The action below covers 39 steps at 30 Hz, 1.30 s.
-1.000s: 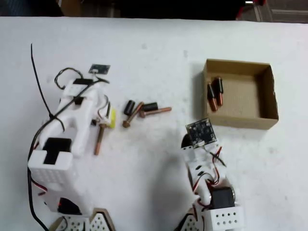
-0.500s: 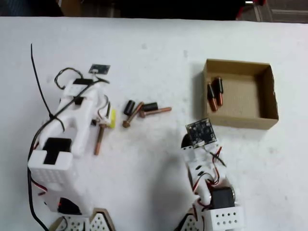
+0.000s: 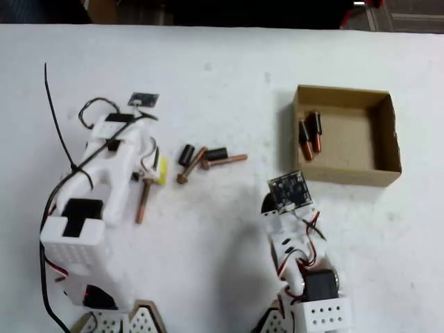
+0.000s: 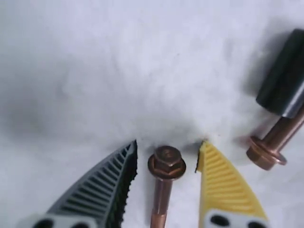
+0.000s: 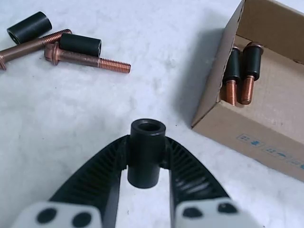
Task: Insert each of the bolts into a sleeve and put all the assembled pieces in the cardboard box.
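A copper bolt [image 4: 166, 164] lies on the white table between the grey and yellow fingers of my left gripper [image 4: 169, 143], which is open, with a gap on each side of the bolt's head. In the high view this bolt [image 3: 143, 200] lies at the left gripper [image 3: 150, 175]. My right gripper [image 5: 147, 142] is shut on a black sleeve [image 5: 147, 154], held upright near the cardboard box [image 5: 280, 102]. Two assembled pieces [image 5: 240, 71] lie in the box [image 3: 385, 149]. Two loose sleeves [image 3: 186, 154] [image 3: 216, 154] and two bolts [image 3: 191, 166] [image 3: 225, 159] lie mid-table.
The right arm [image 3: 298, 243] stands just in front of the box's near-left corner. A long black cable [image 3: 59, 125] runs beside the left arm [image 3: 97, 187]. Another sleeve [image 4: 285, 78] and bolt head [image 4: 265, 154] lie close to the yellow finger.
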Available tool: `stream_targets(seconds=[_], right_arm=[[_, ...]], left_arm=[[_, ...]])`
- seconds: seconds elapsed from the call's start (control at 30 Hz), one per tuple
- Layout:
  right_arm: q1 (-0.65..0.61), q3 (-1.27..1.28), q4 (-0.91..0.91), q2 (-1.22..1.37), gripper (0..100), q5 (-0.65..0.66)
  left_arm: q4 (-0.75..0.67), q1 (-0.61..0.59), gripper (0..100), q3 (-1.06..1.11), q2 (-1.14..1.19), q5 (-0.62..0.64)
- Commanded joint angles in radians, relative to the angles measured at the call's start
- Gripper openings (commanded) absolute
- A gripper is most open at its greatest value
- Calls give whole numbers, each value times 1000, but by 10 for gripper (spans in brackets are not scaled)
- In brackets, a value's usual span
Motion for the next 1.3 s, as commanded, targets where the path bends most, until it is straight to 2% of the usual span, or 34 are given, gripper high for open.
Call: stream_targets(seconds=[0.0,0.13,0.2,0.73,1.07,1.27], right_arm=[[-5,3,-27,-10,18,-2],[-5,3,-27,-10,18,-2],[-5,3,-27,-10,18,-2],[-7,3,-27,-10,18,-2],[-10,25,-59,-10,17,-2],[-10,25,-61,-10,17,-2]], left_arm=[[41,12,181,12,-21,12],[41,12,49,12,-21,12],[41,12,20,12,-21,11],[43,24,38,-40,-30,6],[224,24,38,-229,-30,3],[255,24,38,-278,-30,3]])
